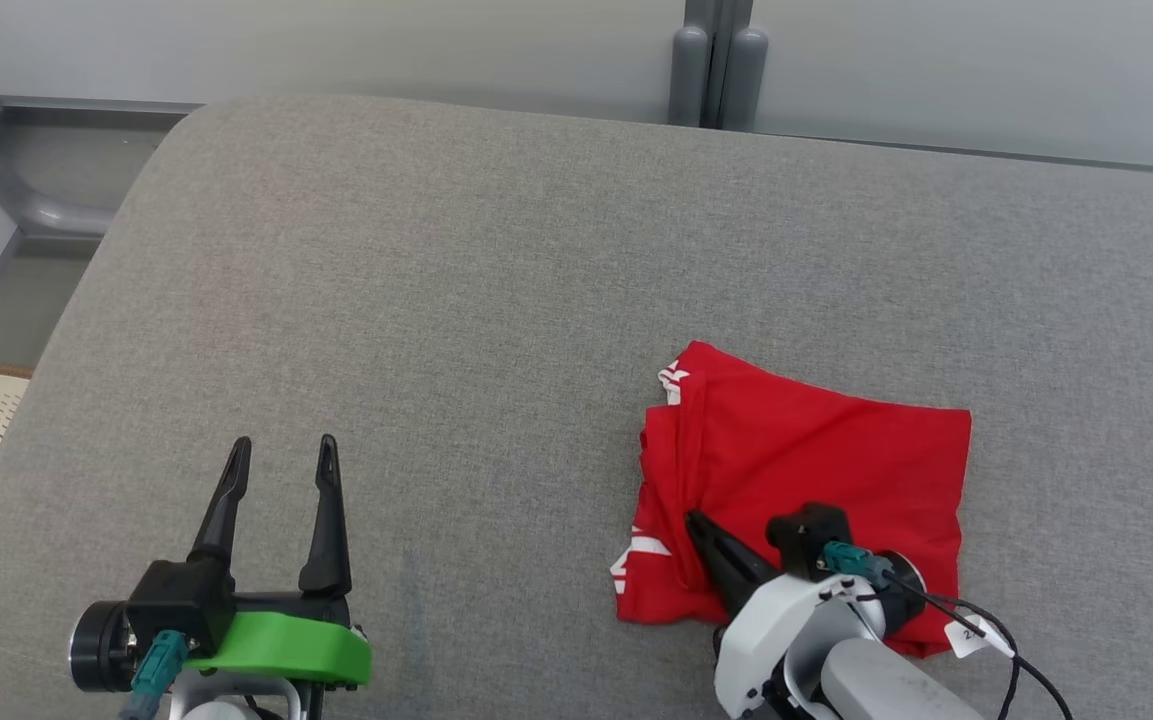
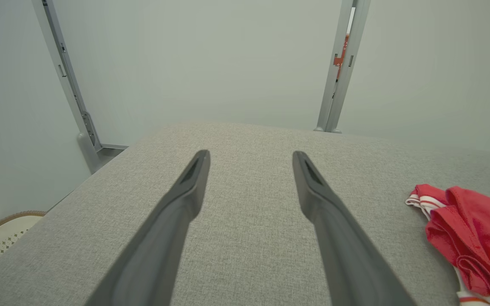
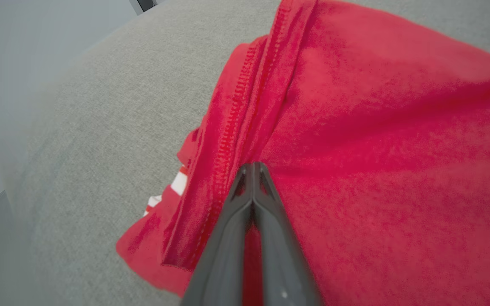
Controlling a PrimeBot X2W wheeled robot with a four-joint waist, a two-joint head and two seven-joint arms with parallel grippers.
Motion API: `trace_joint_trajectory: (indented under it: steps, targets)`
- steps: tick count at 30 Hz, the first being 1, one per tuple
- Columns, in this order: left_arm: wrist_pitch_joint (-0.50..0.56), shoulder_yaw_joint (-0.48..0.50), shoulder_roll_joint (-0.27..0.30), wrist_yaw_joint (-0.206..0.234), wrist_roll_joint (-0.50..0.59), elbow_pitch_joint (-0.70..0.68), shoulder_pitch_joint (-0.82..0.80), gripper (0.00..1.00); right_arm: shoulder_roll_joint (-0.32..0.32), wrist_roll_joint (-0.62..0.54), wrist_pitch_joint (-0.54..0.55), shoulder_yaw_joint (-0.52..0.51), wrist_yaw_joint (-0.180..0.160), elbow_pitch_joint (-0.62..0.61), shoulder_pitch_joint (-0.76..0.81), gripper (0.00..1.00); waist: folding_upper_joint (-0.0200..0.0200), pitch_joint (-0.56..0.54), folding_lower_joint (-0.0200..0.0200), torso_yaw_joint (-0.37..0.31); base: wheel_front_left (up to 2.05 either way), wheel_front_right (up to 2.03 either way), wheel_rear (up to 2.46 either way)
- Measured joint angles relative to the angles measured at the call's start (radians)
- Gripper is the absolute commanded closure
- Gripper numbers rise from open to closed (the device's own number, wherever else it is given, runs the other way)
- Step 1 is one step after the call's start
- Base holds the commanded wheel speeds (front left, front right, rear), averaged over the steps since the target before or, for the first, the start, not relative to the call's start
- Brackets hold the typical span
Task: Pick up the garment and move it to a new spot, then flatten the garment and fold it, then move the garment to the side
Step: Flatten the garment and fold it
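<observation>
Two grippers over grey cushion [image 1: 436, 300]. Left gripper [image 1: 284, 440] at lower left, fingers spread wide, holding nothing, above bare cushion. Red garment [image 1: 816, 460] folded into a rough rectangle right of centre; white print [image 1: 641, 550] at edges unreadable. Right gripper [image 1: 693, 518] closed tight, tips pinching garment fold beside stitched seam [image 3: 232, 127]. White tag [image 1: 966, 635] on cable [image 1: 1011, 650], writing illegible.
</observation>
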Motion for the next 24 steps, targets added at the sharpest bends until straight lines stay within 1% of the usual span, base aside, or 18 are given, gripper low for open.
trace_joint_trajectory:
  steps: [3,5,8,10,13,16,20,24]
  targets:
    - [0.000,-0.001,0.000,0.000,-0.002,-0.001,0.000,0.00,0.002,0.034,0.000,0.051,0.000,-0.040,0.000,1.00,0.0000,-0.002,0.0000,0.000,0.00,0.00,0.00]
    - [0.000,-0.001,0.000,0.000,-0.002,-0.001,0.000,0.00,0.004,0.046,0.000,0.064,0.000,-0.057,0.000,1.00,0.0000,-0.003,0.0000,-0.002,0.00,0.00,0.00]
    - [0.000,0.000,0.000,0.000,-0.002,-0.001,0.000,0.00,0.004,0.058,0.000,0.067,0.000,-0.071,-0.002,1.00,0.0000,-0.004,0.0000,-0.008,0.00,0.00,0.00]
    - [0.000,0.002,0.000,0.004,-0.002,-0.001,0.000,0.00,0.004,0.064,0.000,0.052,0.000,-0.082,-0.005,1.00,0.0000,-0.006,0.0000,-0.015,0.00,0.00,0.00]
    - [0.000,0.005,0.000,0.004,-0.002,-0.002,0.003,0.00,0.004,0.063,0.000,-0.011,0.000,-0.113,-0.009,1.00,0.0000,-0.010,0.0000,-0.030,0.00,0.00,0.00]
    - [0.000,0.012,0.000,0.004,0.000,-0.004,0.004,0.00,0.000,0.036,0.000,-0.088,0.000,-0.154,-0.007,1.00,0.0000,-0.014,0.0000,-0.051,0.00,0.00,0.00]
    - [0.000,0.028,0.000,0.004,0.007,-0.004,0.006,0.00,-0.034,0.000,0.000,-0.193,0.000,-0.227,0.028,1.00,0.0000,-0.022,0.0000,-0.086,0.00,0.00,0.00]
    - [0.000,0.042,0.000,0.002,0.012,0.003,0.008,0.00,-0.074,-0.032,0.000,-0.276,0.000,-0.300,0.077,1.00,0.0000,-0.035,0.0000,-0.123,0.00,0.00,0.00]
